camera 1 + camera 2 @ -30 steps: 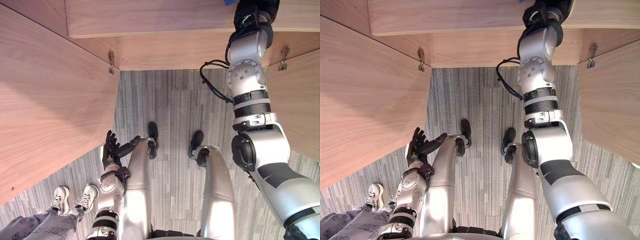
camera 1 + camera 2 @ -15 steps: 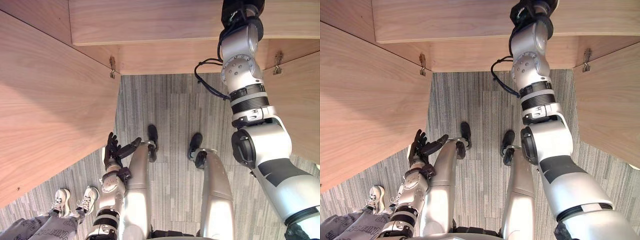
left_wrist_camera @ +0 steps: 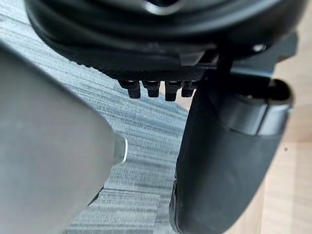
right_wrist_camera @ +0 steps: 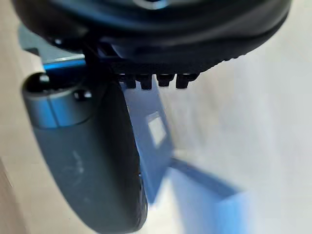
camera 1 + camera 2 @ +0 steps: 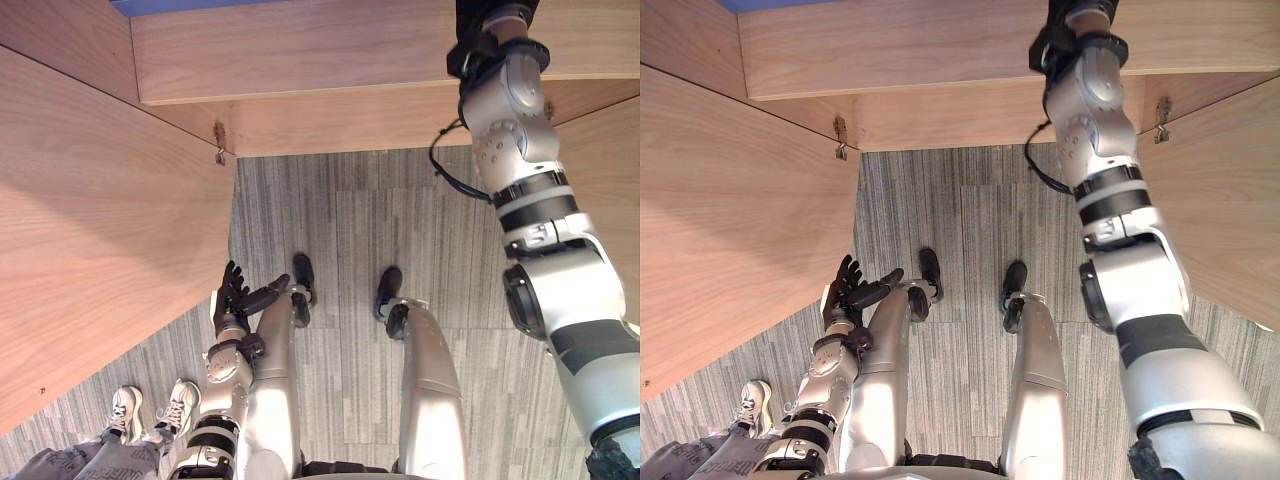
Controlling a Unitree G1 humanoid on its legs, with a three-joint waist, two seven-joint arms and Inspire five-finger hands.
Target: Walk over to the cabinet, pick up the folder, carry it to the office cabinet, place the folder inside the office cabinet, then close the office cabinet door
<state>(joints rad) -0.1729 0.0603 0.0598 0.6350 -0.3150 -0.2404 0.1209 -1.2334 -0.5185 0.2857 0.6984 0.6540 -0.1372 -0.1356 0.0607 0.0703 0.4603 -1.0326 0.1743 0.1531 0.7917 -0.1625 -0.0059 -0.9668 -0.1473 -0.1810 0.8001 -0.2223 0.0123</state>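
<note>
the flat blue folder lay inside the light wooden office cabinet, just past the right hand, whose fingers looked straight and gripped nothing. the left hand hung spread. i think placing was done; the wooden door was not yet closed

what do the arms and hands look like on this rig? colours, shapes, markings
Both arms: rounded silver-grey shells. Right arm has black bands and a ribbed black ring on the forearm, a round black elbow cap, a dark grey inlay on the upper arm. Left arm has black rings near the wrist. Left hand and right hand are dark, with thick rounded thumbs.
</note>
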